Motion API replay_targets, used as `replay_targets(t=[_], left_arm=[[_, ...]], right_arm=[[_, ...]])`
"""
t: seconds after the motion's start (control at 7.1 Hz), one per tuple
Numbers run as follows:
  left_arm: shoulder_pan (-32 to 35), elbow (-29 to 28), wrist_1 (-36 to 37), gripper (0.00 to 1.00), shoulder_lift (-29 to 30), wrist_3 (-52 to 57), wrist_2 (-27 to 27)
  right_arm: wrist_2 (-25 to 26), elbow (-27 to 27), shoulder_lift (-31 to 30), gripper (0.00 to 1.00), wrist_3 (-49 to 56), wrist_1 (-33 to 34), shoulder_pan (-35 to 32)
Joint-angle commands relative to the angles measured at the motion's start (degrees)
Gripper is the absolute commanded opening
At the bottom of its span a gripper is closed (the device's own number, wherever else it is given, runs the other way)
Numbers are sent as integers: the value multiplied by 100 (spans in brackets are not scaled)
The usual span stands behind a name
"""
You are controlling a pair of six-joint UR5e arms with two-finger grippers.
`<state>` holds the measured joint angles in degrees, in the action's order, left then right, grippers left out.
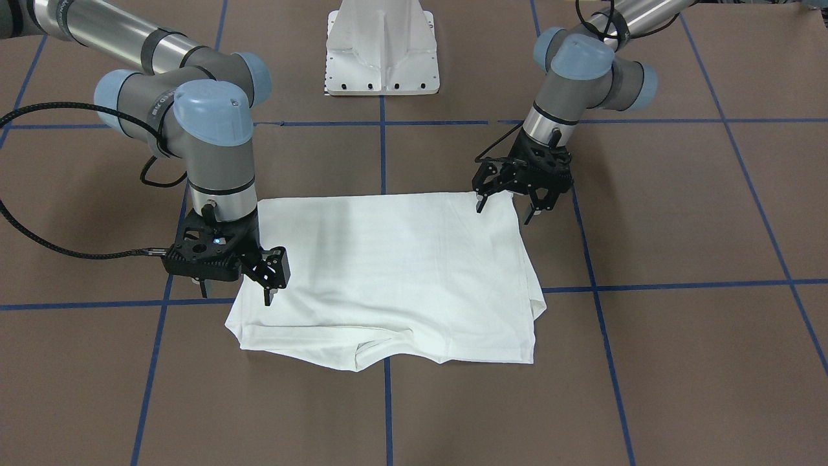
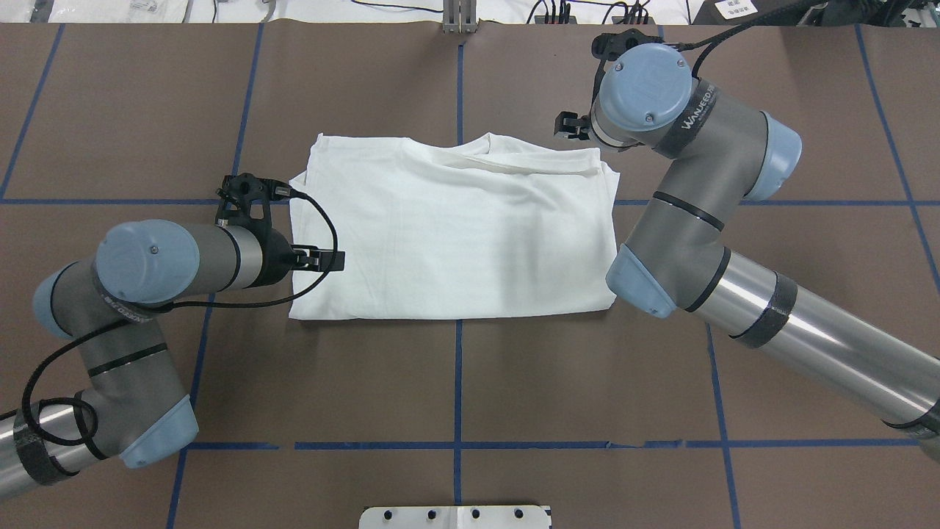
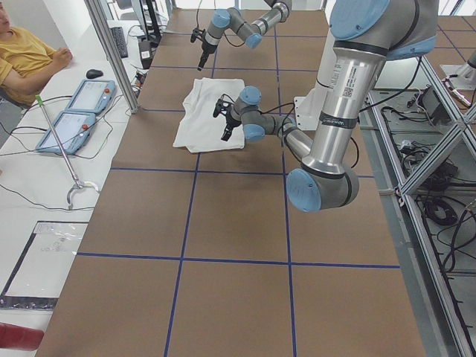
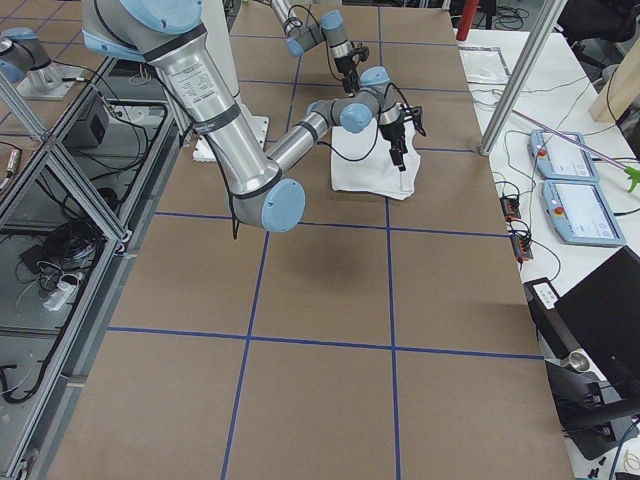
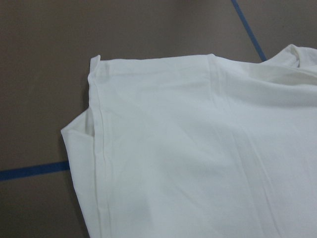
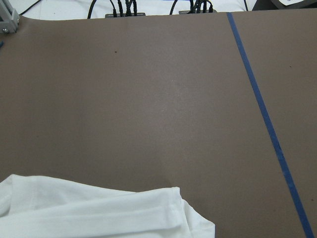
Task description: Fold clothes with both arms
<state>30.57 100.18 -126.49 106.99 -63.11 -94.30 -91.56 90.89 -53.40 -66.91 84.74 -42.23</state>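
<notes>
The shirt (image 1: 394, 272) lies flat, folded into a rough rectangle with the sleeves tucked in. Loose folds lie at the edge farthest from the robot, and no print shows on the upper side. It spans the gap between the two grippers.

The left gripper (image 1: 506, 210) stands at the corner of the shirt nearest the robot. Its fingers are spread wide and hold nothing. One tip is over the cloth edge and the other is over bare table just outside it. The tips touch neither. From its wrist camera the shirt fills most of the picture, with a folded side seam running away from the gripper.

The right gripper (image 1: 236, 291) is at the opposite side of the shirt, over its edge near the far corner. Its fingers appear apart and are also empty. Ahead of it there is only bare surface, and the shirt corner is just below its camera.

Both grippers work over a table (image 1: 679, 213) with a plain brown covering. Blue tape lines (image 1: 647, 285) divide it into large squares, and one line passes under the shirt's middle. Behind the grippers, on the robot's side, stands a white metal base (image 1: 381, 58), well apart from the cloth. Black cables (image 6: 126, 7) cluster at the far edge of the table.

Beyond that edge, a seated person (image 3: 26, 48) in yellow is at a white bench. On the bench are two blue-grey control tablets (image 3: 78, 104), and an aluminium post (image 3: 111, 52) stands beside it.
</notes>
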Motion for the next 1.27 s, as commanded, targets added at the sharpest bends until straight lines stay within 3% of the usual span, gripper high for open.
replay_targets(t=[0.0,0.28,0.56,0.7,1.13], left_arm=[[-304,28,-8,100,-282,-69,148],[-384,28,-8,98,-310,-69,157],[-481,46,-8,54,-310,-235,157],[-525,46,-8,49,-310,-280,157],[-552,89,1,50,-398,-280,175]], right_arm=[[16,43,-3,100,-32,-2,39],[24,43,-12,100,-32,-2,39],[51,43,-12,100,-41,-2,74],[60,43,-12,100,-41,-2,74],[68,61,-12,100,-59,-2,83]])
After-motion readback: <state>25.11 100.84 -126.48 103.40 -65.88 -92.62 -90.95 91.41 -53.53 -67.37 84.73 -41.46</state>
